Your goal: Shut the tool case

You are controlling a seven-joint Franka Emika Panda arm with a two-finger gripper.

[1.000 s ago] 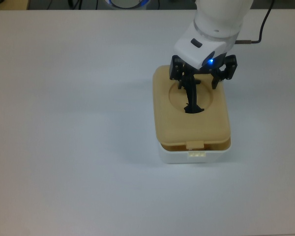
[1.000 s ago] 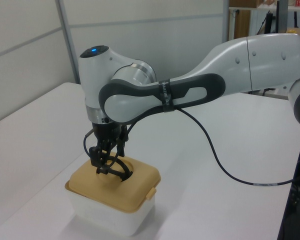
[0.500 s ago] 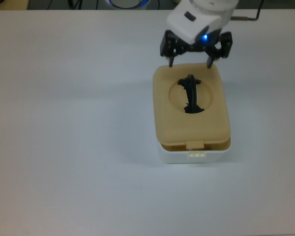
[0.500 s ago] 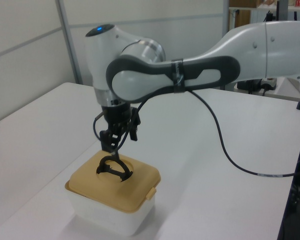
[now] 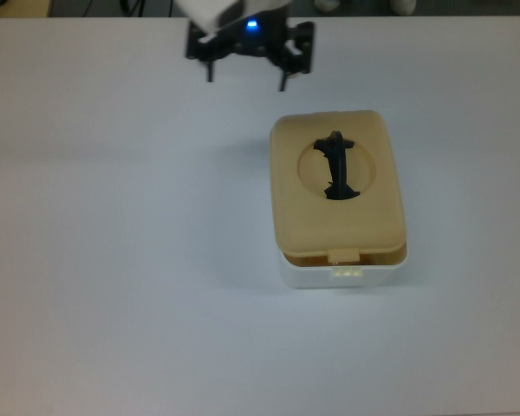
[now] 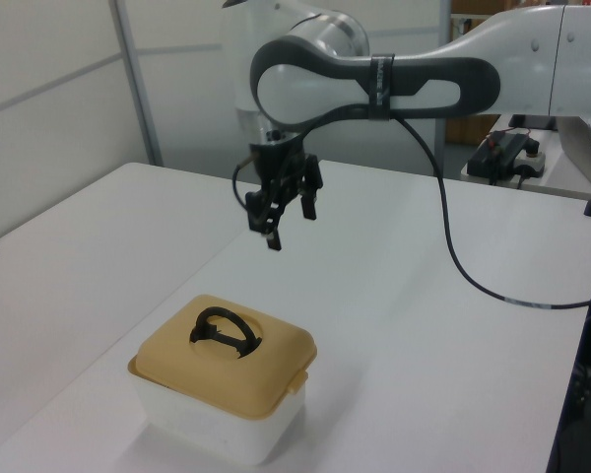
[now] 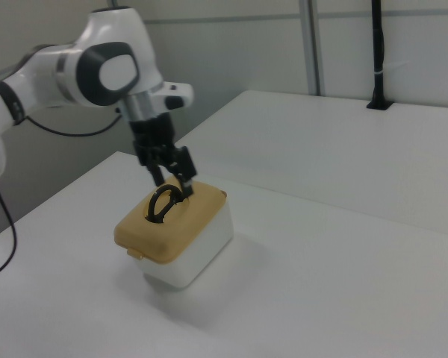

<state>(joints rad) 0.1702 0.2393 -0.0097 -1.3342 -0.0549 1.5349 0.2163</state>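
The tool case stands on the table as a white box [image 5: 342, 276] with its tan lid [image 5: 338, 217] resting on top. A black handle [image 5: 336, 165] stands up in the lid's round recess. A narrow darker strip shows between lid and box at the front edge, beside the latch tab [image 5: 344, 256]. My gripper [image 5: 247, 80] hangs open and empty in the air, apart from the case, toward the top view's upper left. In the left view the gripper [image 6: 291, 222] is well above and behind the lid [image 6: 271, 370]. The right view has the gripper [image 7: 173, 181] just over the handle [image 7: 163, 203].
The white table [image 5: 113, 260] spreads around the case. A black cable [image 6: 473, 286] trails from the arm over the table at the left view's right. A dark post [image 7: 377, 52] stands at the far table edge in the right view.
The gripper has left the lid's handle, risen and travelled to the top view's upper left. The lid and box have stayed where they were.
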